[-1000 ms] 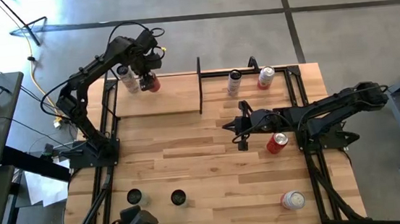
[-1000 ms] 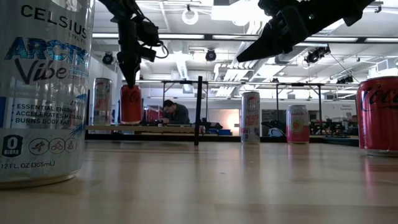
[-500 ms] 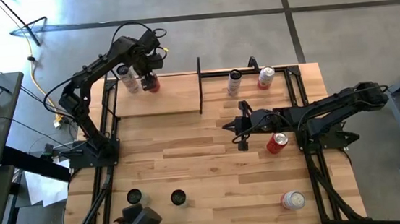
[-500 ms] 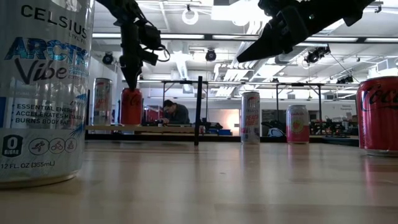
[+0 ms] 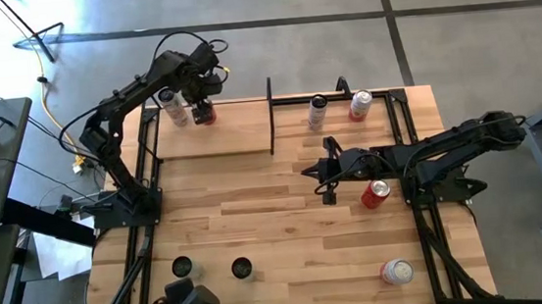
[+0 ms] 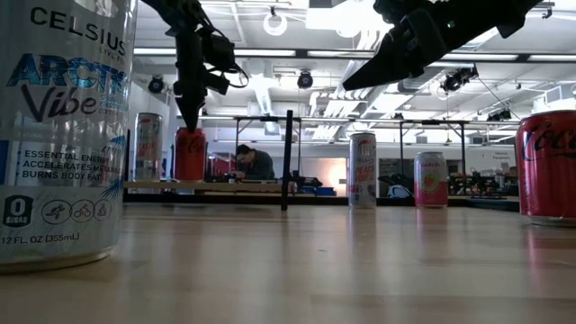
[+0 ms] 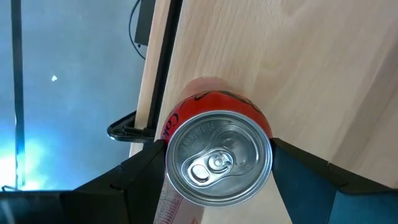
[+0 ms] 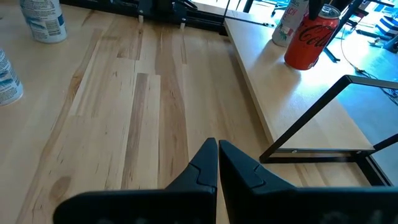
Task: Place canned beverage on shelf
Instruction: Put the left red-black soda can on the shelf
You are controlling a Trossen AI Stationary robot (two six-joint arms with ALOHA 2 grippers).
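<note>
A red can (image 7: 219, 158) stands upright on the shelf (image 5: 230, 136), a light-wood board with black end frames, near its far left corner. A silver can (image 5: 177, 109) stands on the board right beside it. My left gripper (image 5: 203, 107) reaches down from above, its fingers closed on the red can's top. My right gripper (image 5: 305, 169) hovers shut over the middle of the table, right of the shelf, holding nothing; its fingertips meet in the right wrist view (image 8: 217, 144). My left gripper pinches the red can between its two fingers at the upper wall just under the rim (image 7: 173, 146), one finger on each side. The fingers come from above, pointing steeply down. The can is upright, its bottom (image 6: 190, 177) on the shelf board.
Right of the shelf's black upright (image 5: 270, 113) stand a slim silver can (image 5: 318, 111) and a pink can (image 5: 359, 105). A red can (image 5: 374, 193) stands by the right arm; a silver can is near the front right. Two dark-topped cans (image 5: 181, 268) (image 5: 241, 269) are front left.
</note>
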